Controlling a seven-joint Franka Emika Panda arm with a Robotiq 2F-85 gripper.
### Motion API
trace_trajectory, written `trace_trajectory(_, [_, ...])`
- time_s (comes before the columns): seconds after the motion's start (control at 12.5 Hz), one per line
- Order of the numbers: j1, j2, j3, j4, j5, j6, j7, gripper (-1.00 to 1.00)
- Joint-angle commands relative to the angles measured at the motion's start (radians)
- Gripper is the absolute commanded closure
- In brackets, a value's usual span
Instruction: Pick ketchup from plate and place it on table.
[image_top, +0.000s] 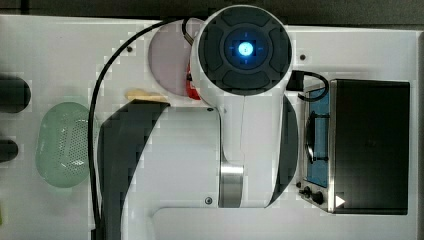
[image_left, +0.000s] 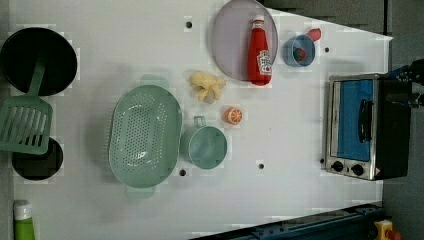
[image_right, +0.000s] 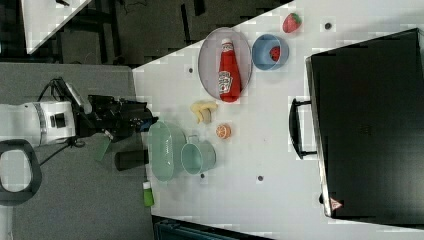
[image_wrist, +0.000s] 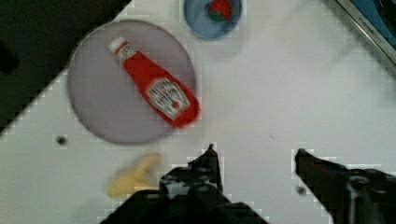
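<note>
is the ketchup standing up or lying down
Lying down: the ketchup rests flat along the plate, label up, its base past the rim.

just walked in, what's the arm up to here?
Nothing is held yet. The gripper hangs open above the white table, fingers apart and empty. The ketchup lies on its side on the plate, its base over the rim, untouched. A blue bowl with a strawberry sits beside the plate.

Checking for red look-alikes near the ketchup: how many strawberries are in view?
2. One strawberry lies inside the small blue bowl; the other lies on the table just beyond that bowl, toward the left view's top right. More may be hidden.
</note>
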Motion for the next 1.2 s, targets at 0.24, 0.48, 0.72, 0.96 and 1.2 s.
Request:
trace_trajectory(0.24, [-0.095, -0.173, 0.064, -0.074, 0.024, -0.163, 0.003, -0.99])
trace_trajectory(0.48, [-0.092, -0.164, 0.069, -0.074, 0.024, -0.149, -0.023, -1.00])
trace_trajectory(0.72, [-0.091, -0.120, 0.077, -0.073, 0.024, -0.116, -0.133, -1.00])
trace_trajectory(0.96, [-0.087, -0.051, 0.081, -0.072, 0.024, -0.064, -0.268, -1.00])
trace_trajectory(1.2, [-0.076, 0.031, 0.086, -0.069, 0.024, -0.020, -0.354, -1.00])
